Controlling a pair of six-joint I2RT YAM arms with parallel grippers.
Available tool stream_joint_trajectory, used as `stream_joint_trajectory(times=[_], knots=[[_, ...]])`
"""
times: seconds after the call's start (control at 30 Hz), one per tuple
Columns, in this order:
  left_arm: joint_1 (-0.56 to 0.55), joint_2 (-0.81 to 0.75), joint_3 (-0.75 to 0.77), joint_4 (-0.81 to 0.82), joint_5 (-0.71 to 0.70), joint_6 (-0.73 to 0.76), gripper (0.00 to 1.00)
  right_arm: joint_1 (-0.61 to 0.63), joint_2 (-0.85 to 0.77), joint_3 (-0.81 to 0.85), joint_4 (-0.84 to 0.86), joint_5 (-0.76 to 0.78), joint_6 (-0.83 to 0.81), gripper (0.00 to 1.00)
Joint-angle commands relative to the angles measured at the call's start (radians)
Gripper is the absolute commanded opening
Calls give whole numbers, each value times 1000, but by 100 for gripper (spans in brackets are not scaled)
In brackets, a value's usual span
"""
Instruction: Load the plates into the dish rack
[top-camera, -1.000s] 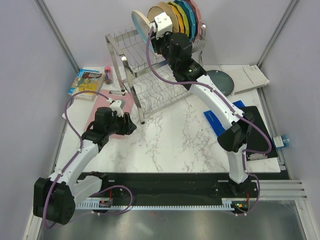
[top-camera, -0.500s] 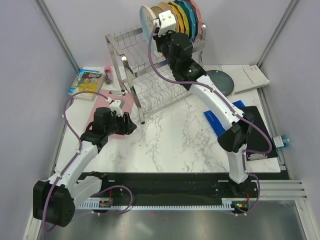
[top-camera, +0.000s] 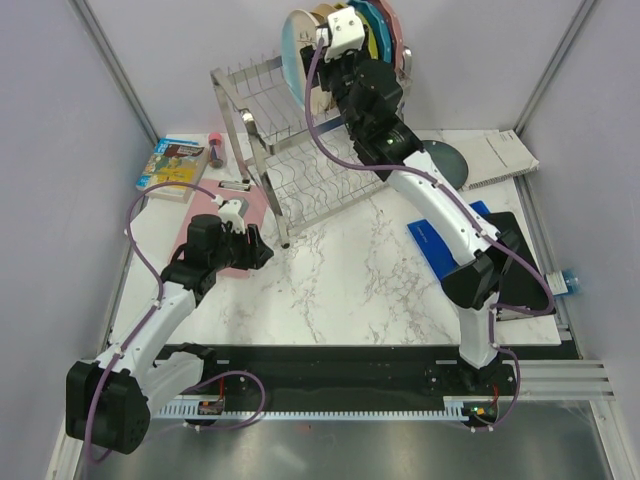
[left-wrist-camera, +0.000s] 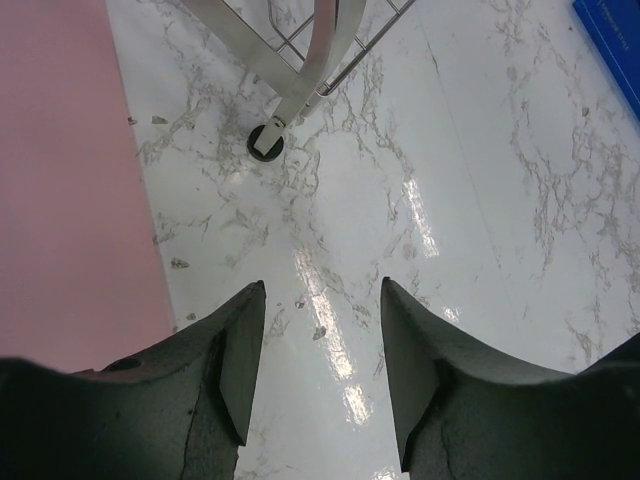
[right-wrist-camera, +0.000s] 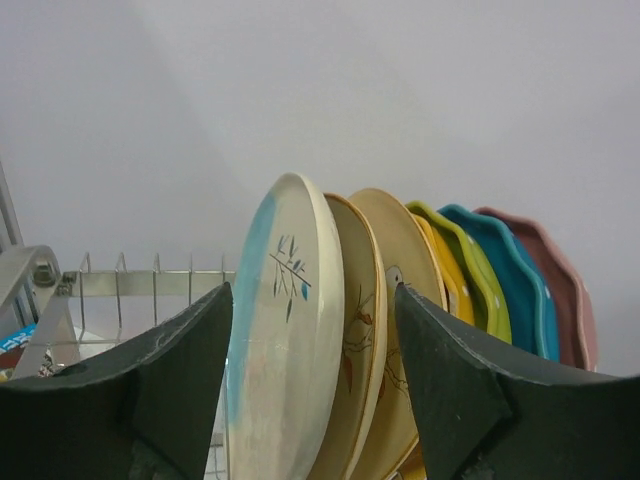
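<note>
- The left jaws are hanging half open and empty over the worktop (left-wrist-camera: 480, 200), beside a pink mat (left-wrist-camera: 60, 150).
- The right jaws are standing wide on either side of the blue-and-cream plate (right-wrist-camera: 285, 340), which is sitting upright in the top tier of the dish rack (top-camera: 255, 90) beside two cream plates (right-wrist-camera: 365, 300); the letting-go step seems to be finishing.
- The dark plate (top-camera: 452, 165) is lying on the worktop right of the rack; the next move is calling for a clean back-off, then fetching it.

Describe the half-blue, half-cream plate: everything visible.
The half-blue plate is round, glossy and ceramic-looking: light blue on one half, cream on the other, with a painted sprig. It stands on edge in the dish rack, top tier, outermost in the row, beside a cream plate. The right gripper is open at it; contact unclear.
</note>
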Motion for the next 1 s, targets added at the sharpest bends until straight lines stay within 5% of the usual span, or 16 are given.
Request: stream_joint_trajectory(times=[0.0,0.17,0.27,0.5,0.57,0.73,0.97], knots=[[5,-17,26,42,-3,0,59,45,-103,6,99,15,-127,77],[5,-37,118,25,-60,64,66,54,-173,-94,203,180,-284,97],[-2,-51,214,29,-59,87,100,24,-227,-138,207,273,-308,98],[-83,-96,241,20,-22,150,100,-189,-437,-385,-93,295,-183,98],[-114,-118,230,0,7,190,100,-303,-462,-407,-262,263,-25,98],[-178,-141,207,-78,60,208,100,-683,-382,-359,-620,-173,333,95],[-196,-127,134,-100,144,161,100,-857,-94,-278,-714,-595,314,86]])
